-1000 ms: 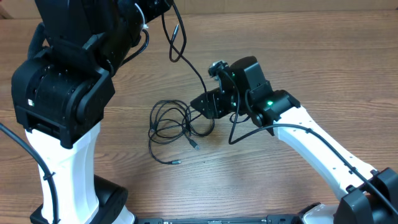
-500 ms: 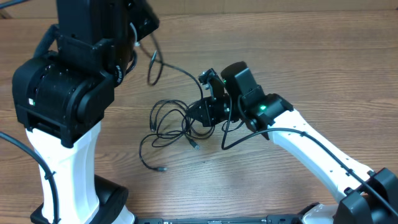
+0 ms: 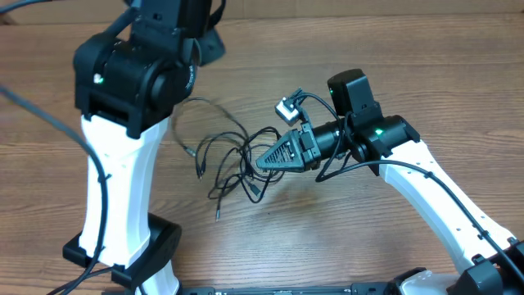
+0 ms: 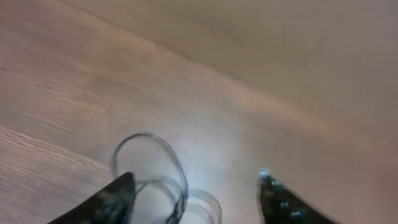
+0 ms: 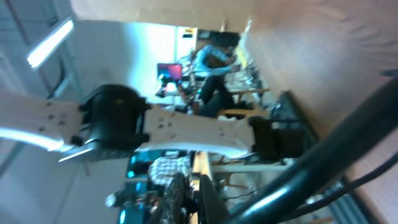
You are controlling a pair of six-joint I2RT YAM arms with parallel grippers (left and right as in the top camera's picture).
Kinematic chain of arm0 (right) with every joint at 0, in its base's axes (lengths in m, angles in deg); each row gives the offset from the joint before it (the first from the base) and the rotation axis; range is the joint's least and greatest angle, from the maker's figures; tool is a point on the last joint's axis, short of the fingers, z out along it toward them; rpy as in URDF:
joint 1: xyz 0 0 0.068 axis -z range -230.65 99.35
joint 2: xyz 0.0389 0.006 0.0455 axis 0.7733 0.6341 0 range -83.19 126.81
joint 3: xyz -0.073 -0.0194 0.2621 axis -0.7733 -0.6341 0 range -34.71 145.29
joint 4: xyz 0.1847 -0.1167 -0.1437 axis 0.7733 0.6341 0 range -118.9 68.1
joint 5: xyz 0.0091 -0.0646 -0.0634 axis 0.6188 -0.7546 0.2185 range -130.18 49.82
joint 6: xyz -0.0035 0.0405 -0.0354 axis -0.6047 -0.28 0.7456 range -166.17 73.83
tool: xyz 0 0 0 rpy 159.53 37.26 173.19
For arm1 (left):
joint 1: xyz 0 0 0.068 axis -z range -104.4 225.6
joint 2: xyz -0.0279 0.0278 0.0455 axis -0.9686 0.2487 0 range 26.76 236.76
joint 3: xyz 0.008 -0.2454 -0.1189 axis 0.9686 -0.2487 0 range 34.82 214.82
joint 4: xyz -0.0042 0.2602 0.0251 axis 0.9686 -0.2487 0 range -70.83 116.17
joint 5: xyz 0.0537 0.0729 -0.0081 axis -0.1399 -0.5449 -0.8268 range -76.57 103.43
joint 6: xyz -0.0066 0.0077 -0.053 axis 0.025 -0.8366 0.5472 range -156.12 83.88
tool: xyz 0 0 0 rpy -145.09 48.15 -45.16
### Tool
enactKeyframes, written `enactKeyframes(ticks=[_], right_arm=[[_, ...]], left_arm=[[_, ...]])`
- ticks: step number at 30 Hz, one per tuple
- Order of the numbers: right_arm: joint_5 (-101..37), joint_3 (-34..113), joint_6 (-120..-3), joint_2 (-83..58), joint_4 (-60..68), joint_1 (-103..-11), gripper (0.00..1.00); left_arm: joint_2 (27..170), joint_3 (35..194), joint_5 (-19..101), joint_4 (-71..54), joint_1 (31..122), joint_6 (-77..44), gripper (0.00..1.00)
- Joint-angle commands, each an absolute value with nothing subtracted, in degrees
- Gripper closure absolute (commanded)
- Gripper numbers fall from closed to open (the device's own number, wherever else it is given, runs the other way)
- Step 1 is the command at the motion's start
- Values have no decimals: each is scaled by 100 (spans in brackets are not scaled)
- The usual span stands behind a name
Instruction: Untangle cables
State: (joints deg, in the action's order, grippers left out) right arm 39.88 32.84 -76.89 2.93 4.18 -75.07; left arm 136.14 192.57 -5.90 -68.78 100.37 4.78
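Note:
The thin black cables [image 3: 214, 152] lie in a loose tangle of loops on the wooden table [image 3: 409, 65], with small plug ends spread to the left and front. My right gripper [image 3: 264, 161] points left into the tangle's right side, shut on a cable strand. In the right wrist view its fingers [image 5: 176, 200] are pressed close together on something dark. Blurred cable loops [image 4: 166, 185] show on the table in the left wrist view, beyond my left gripper [image 4: 198, 194]. That gripper is open, its fingertips [image 4: 118, 194] wide apart with nothing held.
The left arm's white column and black base [image 3: 123, 246] stand just left of the tangle. The right arm [image 3: 442, 205] reaches in from the front right. A thick black hose [image 5: 323, 162] crosses the right wrist view, which faces the room behind.
The left gripper has opened and let go of the cable strand it held up, and the arm has swung. The right gripper closed on the tangle and turned, shifting the loops.

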Motion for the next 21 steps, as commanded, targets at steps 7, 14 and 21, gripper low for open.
enactKeyframes(ticks=[7,14,21], right_arm=[[4541,3437,-8550,167,196,-7295,96],[3378,3437,-9910,169,-183,-6318,96],[2383,3437,-10904,169,-189,-5776,96]], left_arm=[[13669,19244,2616,-7062,10074,-1642,14],[13680,19242,2651,-7062,10083,-1648,16],[13706,19148,2850,-7062,10188,-1930,23]])
